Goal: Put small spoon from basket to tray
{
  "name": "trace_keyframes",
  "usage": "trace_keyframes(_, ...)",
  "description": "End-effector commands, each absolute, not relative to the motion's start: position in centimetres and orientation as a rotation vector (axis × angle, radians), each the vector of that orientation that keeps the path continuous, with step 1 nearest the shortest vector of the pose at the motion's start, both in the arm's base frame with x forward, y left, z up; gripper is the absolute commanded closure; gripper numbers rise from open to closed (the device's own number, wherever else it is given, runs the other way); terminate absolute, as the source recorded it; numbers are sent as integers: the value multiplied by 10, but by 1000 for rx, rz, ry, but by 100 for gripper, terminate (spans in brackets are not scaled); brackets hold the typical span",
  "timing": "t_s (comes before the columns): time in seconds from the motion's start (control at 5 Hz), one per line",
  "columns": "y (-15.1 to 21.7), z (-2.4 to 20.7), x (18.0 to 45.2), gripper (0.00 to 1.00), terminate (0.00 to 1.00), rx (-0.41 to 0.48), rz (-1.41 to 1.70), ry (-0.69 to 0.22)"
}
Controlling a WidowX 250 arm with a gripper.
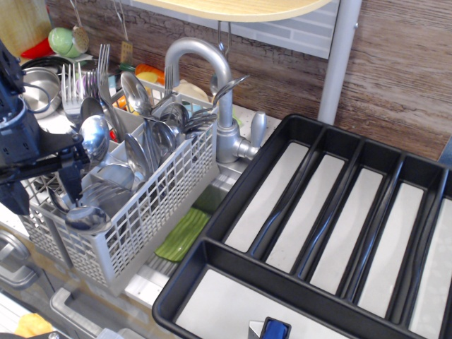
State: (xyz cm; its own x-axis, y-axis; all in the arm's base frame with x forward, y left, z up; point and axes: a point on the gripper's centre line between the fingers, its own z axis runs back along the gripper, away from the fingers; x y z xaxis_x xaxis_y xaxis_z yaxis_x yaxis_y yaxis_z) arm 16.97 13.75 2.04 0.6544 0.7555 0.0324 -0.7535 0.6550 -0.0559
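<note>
Down at the left edge, the gripper hangs over the near-left corner of the basket, its two dark fingers spread well apart with nothing held between them; one reaches down among the cutlery, the other sits outside the basket's left wall. Just beside the inner finger stands a big-bowled spoon, bowl up, and lower in the front compartment lies another spoon bowl above some fork tines. The basket is packed with upright spoons and forks, and I cannot tell for certain which of them is the small spoon; it is somewhere in that crowd, not in the tray. Behind the basket rises a curved steel tap, and a green sponge-like piece lies below between basket and tray. The black tray fills the right side, its long pale-bottomed compartments bare, with a small blue object at the near edge of its wide cross compartment.
</note>
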Motion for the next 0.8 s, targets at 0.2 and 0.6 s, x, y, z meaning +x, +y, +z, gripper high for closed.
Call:
trace_keyframes(0.2, 144, 32, 180, 100, 0, 4, 852, -26)
trace_keyframes(0.6, 129, 129, 179, 100, 0, 199, 503, 212)
